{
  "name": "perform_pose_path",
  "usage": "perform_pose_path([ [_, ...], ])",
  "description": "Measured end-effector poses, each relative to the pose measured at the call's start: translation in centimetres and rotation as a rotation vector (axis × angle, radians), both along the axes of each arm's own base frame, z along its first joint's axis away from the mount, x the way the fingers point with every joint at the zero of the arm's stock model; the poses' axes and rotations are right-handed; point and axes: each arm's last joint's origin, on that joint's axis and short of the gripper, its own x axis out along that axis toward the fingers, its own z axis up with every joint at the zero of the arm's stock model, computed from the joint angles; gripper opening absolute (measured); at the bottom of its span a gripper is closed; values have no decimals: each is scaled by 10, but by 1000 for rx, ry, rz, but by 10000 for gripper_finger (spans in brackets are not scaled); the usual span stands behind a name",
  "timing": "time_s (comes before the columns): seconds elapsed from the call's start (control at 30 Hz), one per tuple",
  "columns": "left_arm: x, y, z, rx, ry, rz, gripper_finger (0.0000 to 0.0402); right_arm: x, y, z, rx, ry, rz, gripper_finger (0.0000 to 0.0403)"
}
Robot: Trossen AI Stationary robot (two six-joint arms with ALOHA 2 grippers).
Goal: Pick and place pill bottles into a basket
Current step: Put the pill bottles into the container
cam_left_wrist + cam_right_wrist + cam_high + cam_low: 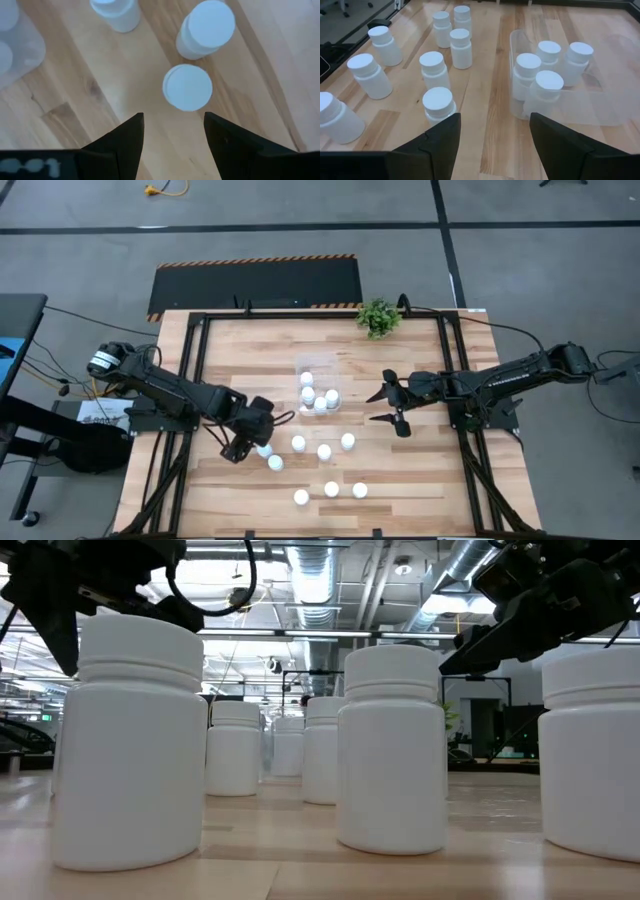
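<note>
High view: two dark arms are reaching in over a wooden bench [420, 470].
Left end effector [250, 442]: hovering open over a pill bottle [187, 87] toward the bench's left front, gripping nothing.
Right end effector [385, 407]: waiting open right of the basket [318, 380], holding nothing.
Basket: sitting mid-bench, holding four bottles.
Loose bottles [324, 451]: standing scattered toward the front edge.

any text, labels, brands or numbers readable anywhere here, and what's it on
No text can be read in any view.
White cylindrical pill bottles: blank, no labels showing.
Clear rectangular plastic basket: no print.
Light marking on the dark body of the left gripper, seen at the wrist view's lower corner: too blurred to read.
Paper sheets beside the left arm's base: too small to read.
</note>
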Motion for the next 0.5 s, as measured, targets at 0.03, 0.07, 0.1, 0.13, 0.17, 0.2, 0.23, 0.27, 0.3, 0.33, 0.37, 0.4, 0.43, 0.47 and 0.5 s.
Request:
perform_pose_path([
  [0.03, 0, -1, 0, 1, -2, -4, 197, 0, 0, 0, 0, 0, 0, 230],
  [0.07, 0, -1, 0, 3, -4, -7, 197, 0, 0, 0, 0, 0, 0, 230],
  [0.1, 0, -2, 0, 4, -5, -14, 197, 0, 0, 0, -1, 0, 0, 230],
  [0.13, -1, -2, 0, 4, -5, -16, 197, 0, 0, 0, -3, 0, 1, 230],
  [0.17, -1, -2, 0, 4, -5, -16, 197, 0, 0, 0, -8, -1, 4, 230],
  [0.2, -1, -2, 0, 4, -5, -17, 197, 0, 0, 0, -16, -2, 12, 230],
  [0.23, -1, -2, 0, 4, -5, -17, 197, 0, 0, 0, -24, -4, 20, 230],
  [0.27, 0, -2, 0, 4, -5, -18, 197, 0, 1, 0, -29, -5, 31, 230],
  [0.3, 0, -2, 0, 6, -6, -24, 197, 0, 1, 0, -35, -7, 50, 230],
  [0.33, 0, -2, 0, 8, -7, -30, 197, 0, 2, 0, -39, -9, 77, 230],
  [0.37, 0, -2, 0, 10, -8, -36, 197, 0, 2, 0, -42, -13, 113, 230],
  [0.4, 0, -2, 0, 11, -9, -41, 197, -1, 3, 0, -42, -17, 154, 230],
  [0.43, 0, -2, 0, 11, -9, -41, 197, -1, 4, 0, -41, -23, 196, 230],
  [0.47, 0, -2, 0, 12, -9, -42, 197, -1, 5, 1, -40, -30, 234, 230],
  [0.5, 0, -2, 0, 12, -10, -43, 197, -1, 6, 1, -38, -39, 268, 230],
])
